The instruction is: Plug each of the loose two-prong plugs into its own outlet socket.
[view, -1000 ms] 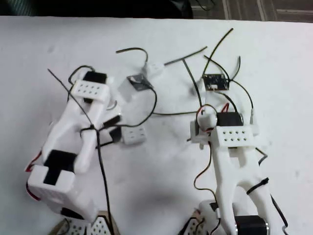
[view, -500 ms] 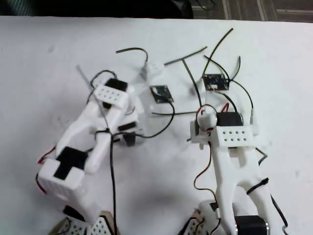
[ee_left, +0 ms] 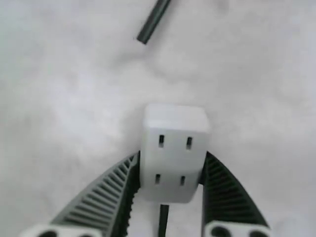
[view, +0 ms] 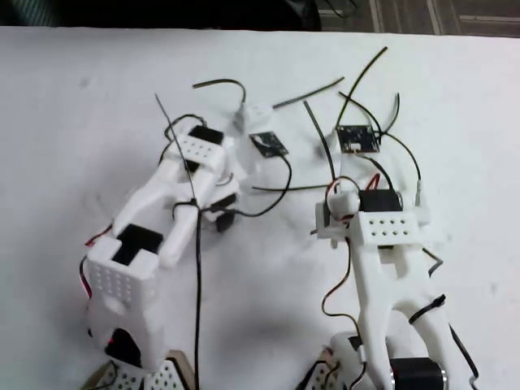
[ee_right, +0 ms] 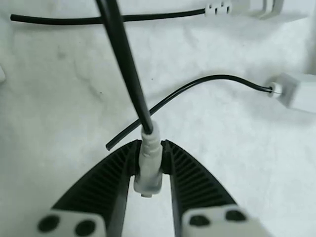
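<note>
A white, slightly rumpled desk [view: 73, 106] is lying under both arms, with black cords [view: 325, 150] straggling across it. The left jaws are pinching a white square plastic outlet block [ee_left: 174, 148] by its two sides. Its slotted face is turning outward, probably so a plug can reach the slots. The right jaws are clamping a white moulded plug on a black cord [ee_right: 147, 165] by its neck, the cord trailing ahead of them and the prongs hidden. Another white plug [ee_right: 295, 90] is sitting in an outlet block well ahead of the right jaws.
</note>
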Motion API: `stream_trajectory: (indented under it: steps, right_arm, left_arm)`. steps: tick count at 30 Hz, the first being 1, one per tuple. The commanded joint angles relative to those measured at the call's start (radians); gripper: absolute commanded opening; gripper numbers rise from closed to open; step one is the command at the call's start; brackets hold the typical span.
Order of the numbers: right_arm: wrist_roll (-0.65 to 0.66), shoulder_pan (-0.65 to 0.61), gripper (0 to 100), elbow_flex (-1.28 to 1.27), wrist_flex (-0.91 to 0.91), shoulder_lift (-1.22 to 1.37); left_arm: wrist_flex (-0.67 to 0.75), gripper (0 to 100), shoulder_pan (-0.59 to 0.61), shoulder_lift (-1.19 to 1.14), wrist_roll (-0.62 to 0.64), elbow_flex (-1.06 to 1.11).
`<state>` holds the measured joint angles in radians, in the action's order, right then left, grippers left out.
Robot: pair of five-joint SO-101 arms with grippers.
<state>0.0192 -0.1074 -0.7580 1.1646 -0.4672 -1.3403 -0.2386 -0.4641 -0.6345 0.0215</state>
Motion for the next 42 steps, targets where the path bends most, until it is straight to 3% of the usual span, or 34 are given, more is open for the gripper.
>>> stream_trajectory:
  steps: [1,7,12,24,31,42]
  right_arm:
    - [0.0,0.002,1.8,0.005,-0.015,-0.038]
    - [0.002,-0.004,1.8,0.005,-0.015,-0.038]
    - [0.002,-0.005,1.8,0.005,-0.013,-0.038]
    - [0.003,-0.094,1.8,-0.014,0.035,-0.041]
    - [0.003,-0.197,1.8,-0.012,0.147,-0.117]
    - [0.011,-0.395,1.8,-0.02,0.272,-0.533]
  left_arm:
    - [-0.051,13,-0.012,0.01,0.114,-0.037]
    - [-0.117,14,-0.013,0.048,0.209,-0.041]
    - [-0.203,25,-0.013,0.157,0.296,-0.041]
    - [-0.319,26,0.015,0.378,0.305,-0.012]
    - [-0.253,11,0.022,0.578,0.302,0.199]
    - [-0.02,10,0.139,1.061,0.305,0.532]
